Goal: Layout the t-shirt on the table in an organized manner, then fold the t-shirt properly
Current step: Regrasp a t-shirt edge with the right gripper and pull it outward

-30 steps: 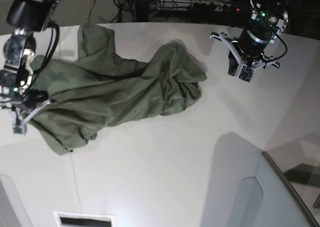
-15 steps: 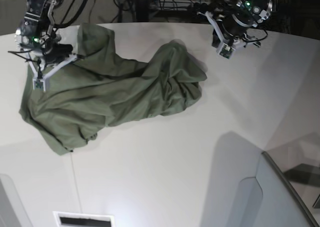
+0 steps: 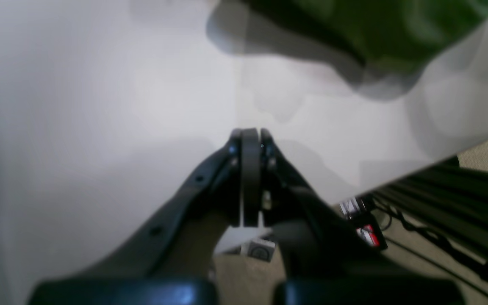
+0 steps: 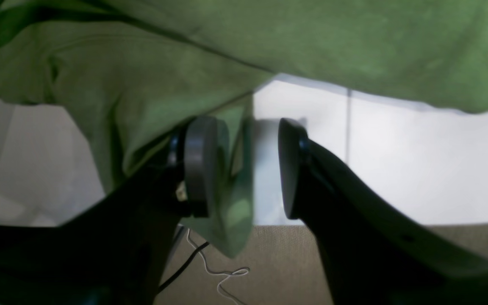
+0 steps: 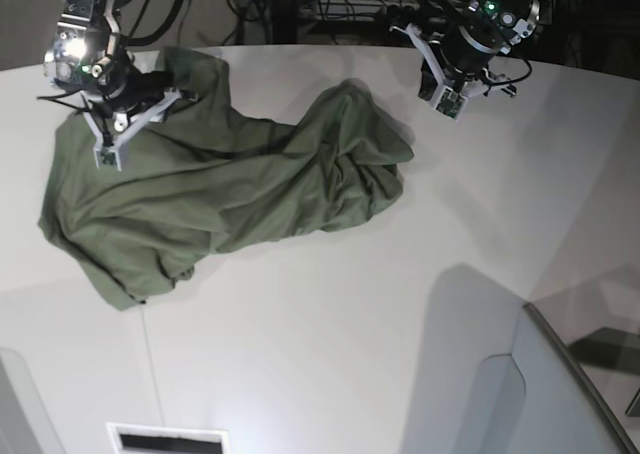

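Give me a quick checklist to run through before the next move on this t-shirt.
1. Right claw open: ok, the jaws stand apart.
2. Right claw free of cloth: ok, the flap of the t-shirt lies below its pads.
3. Left claw shut and empty: ok, the jaws meet with nothing between them.
4. Left claw off the shirt: ok, it hangs over bare table.
5. Shirt laid flat: not ok, it lies bunched and wrinkled.
6. Shirt fully on the table: cannot tell, in the right wrist view one flap shows against the floor.

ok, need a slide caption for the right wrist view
Right claw open, empty above the olive-green cotton t-shirt on the white table.
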You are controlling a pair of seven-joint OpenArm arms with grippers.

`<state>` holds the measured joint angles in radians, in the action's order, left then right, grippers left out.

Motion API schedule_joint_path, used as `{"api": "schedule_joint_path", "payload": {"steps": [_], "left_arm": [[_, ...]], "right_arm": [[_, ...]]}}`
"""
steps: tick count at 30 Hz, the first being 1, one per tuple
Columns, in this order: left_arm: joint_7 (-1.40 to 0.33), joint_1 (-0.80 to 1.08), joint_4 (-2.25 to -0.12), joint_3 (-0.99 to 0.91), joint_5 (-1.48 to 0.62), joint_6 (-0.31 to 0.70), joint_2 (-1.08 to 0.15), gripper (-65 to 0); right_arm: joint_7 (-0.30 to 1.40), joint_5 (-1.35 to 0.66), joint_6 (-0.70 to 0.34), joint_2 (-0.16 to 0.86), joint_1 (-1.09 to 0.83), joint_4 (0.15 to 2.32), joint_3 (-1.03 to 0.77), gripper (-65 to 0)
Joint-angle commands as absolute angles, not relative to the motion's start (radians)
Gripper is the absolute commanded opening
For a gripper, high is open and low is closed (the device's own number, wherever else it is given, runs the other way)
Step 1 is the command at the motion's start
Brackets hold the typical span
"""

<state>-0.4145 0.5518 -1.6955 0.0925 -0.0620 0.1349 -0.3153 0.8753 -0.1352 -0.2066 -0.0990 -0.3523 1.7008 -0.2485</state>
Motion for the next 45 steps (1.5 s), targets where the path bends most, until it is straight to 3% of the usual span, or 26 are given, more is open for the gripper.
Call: {"api": "schedule_joint_path", "payload": {"steps": [1, 8, 10, 12, 25, 38, 45], "left_arm": [[-0.400, 0.561, -1.715, 0.090, -0.070, 0.131, -0.320, -65.0], [-0.400, 0.575, -1.710, 0.090, -0.061, 0.131, -0.325, -65.0], [-0.400, 0.576, -1.712, 0.090, -0.061, 0.131, -0.325, -65.0], [-0.400, 0.576, -1.710, 0.090, -0.061, 0.131, -0.325, -65.0], [-0.395, 0.570, -1.707, 0.090, -0.061, 0.131, -0.323, -65.0], [-0.397, 0.522, -1.724, 0.088, -0.061, 0.131, -0.320, -65.0], [-0.403, 0.387, -1.802, 0.168, -0.061, 0.131, -0.265, -65.0]], "right_arm": [[0.869, -0.140, -0.205, -0.097, -0.352, 1.693, -0.239, -42.8], [0.860, -0.143, -0.211, -0.097, -0.351, 1.596, -0.239, -43.2], [0.860, -0.143, -0.211, -0.097, -0.355, 1.598, -0.245, -50.6], [0.871, -0.143, -0.211, -0.097, -0.358, 1.604, -0.246, -65.0], [0.969, -0.145, -0.205, -0.104, -0.447, 1.808, -0.397, -65.0], [1.044, -0.145, -0.203, -0.119, -0.449, 1.805, -0.582, -65.0], [1.046, -0.145, -0.203, -0.119, -0.453, 1.779, -0.588, -65.0]]}}
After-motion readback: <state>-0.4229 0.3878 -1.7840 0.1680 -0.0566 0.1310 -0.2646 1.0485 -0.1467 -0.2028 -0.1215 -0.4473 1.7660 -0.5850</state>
